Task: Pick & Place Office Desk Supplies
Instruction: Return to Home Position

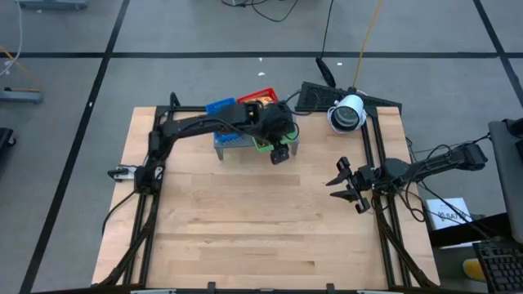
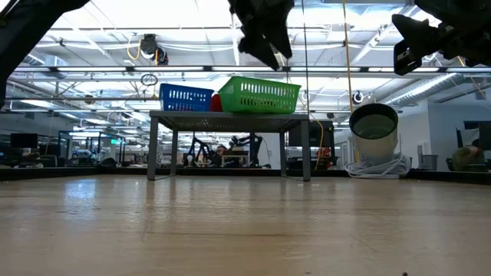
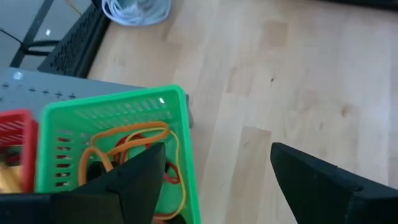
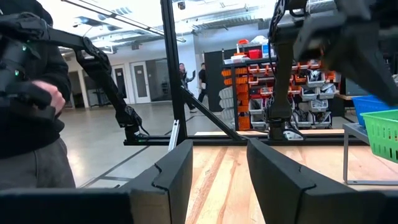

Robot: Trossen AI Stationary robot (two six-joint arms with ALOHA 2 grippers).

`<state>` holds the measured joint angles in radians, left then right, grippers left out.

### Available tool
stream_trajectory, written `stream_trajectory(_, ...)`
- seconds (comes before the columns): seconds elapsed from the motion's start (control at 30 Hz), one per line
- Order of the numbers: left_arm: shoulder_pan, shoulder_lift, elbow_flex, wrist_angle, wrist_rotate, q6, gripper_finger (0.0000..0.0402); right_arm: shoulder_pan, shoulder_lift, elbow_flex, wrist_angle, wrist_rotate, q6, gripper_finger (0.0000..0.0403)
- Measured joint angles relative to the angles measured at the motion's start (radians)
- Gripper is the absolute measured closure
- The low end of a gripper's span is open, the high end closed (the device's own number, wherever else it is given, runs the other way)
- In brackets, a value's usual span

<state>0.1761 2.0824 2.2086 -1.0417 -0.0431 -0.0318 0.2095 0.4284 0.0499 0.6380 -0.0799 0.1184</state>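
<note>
Rubber bands (image 3: 127, 134) inside green tray (image 3: 112, 103)

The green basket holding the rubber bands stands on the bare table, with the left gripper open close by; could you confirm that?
Not quite: the green basket stands on top of the grey rack instead, as the low view shows. It does hold rubber bands, and the left gripper is open close by.

grey floor (image 1: 65, 106) crossed by dark tape lines (image 1: 204, 55); loose cables (image 1: 270, 8) on it. light wood table (image 1: 245, 229). open ceiling, trusses, bright strip lights (image 2: 115, 15). orange bin shelving (image 4: 245, 78) at rear. person in dark top (image 4: 28, 118) standing.
</note>
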Motion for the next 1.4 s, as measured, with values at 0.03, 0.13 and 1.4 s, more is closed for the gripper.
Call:
stream_trajectory(0.03, 0.0, -0.011, 0.0, -0.001, 0.0, -0.002, 0.0107, 0.0, 0.0, 0.0, 0.0, 0.0, 0.0, 0.0261)
stream_trajectory(0.13, -0.005, -0.047, 0.0, -0.001, 0.0, -0.015, 0.0107, 0.0, 0.0, 0.0, 0.0, 0.0, 0.0, 0.0261)
stream_trajectory(1.4, -0.229, -0.454, -0.707, 1.055, 0.131, -0.177, 0.0107, 0.0, 0.0, 0.0, 0.0, 0.0, 0.0, 0.0261)
